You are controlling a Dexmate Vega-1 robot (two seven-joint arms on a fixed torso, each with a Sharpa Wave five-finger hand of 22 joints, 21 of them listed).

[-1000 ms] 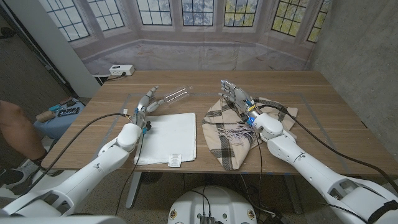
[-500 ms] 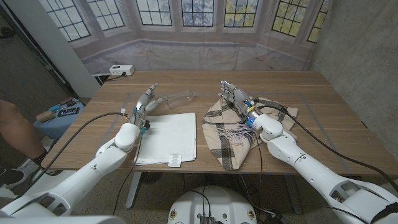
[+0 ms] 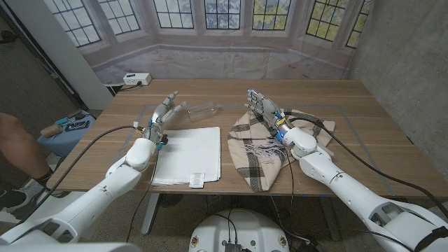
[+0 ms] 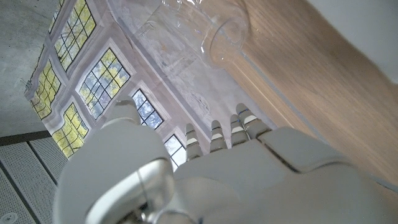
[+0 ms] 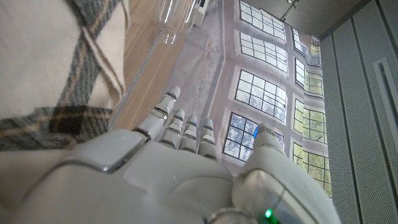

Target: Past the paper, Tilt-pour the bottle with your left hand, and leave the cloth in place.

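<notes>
Clear plastic marks the bottle [image 3: 204, 108], which is seen lying on its side on the wooden table [image 3: 364, 129], beyond the far edge of the white paper [image 3: 190, 154] and a little toward the cloth [image 3: 260, 143]. The left hand [image 3: 164, 113] is raised over the table near the paper's far left corner, its fingers spread apart and reaching toward the bottle; nothing is held in it, and a gap is seen between its fingertips and the bottle. From the left wrist camera the bottle [image 4: 205, 28] is shown ahead of the fingers [image 4: 214, 134], which are stretched out and apart from it. A small white tag [image 3: 198, 179] is seen at the paper's near edge. The checked cloth, beige with dark stripes and a fringe, is spread in folds just beside the paper on the right. The right hand [image 3: 266, 108] is held above the cloth's far part with fingers extended and slightly apart, empty (whether it touches the fabric cannot be told). In the right wrist view the cloth [image 5: 50, 68] is seen beside that hand [image 5: 168, 168], with the bottle [image 5: 174, 18] farther off on the wood. A white box [image 3: 137, 78] is set at the table's far left corner, and a person's leg [image 3: 19, 150] is seen at the left edge.
</notes>
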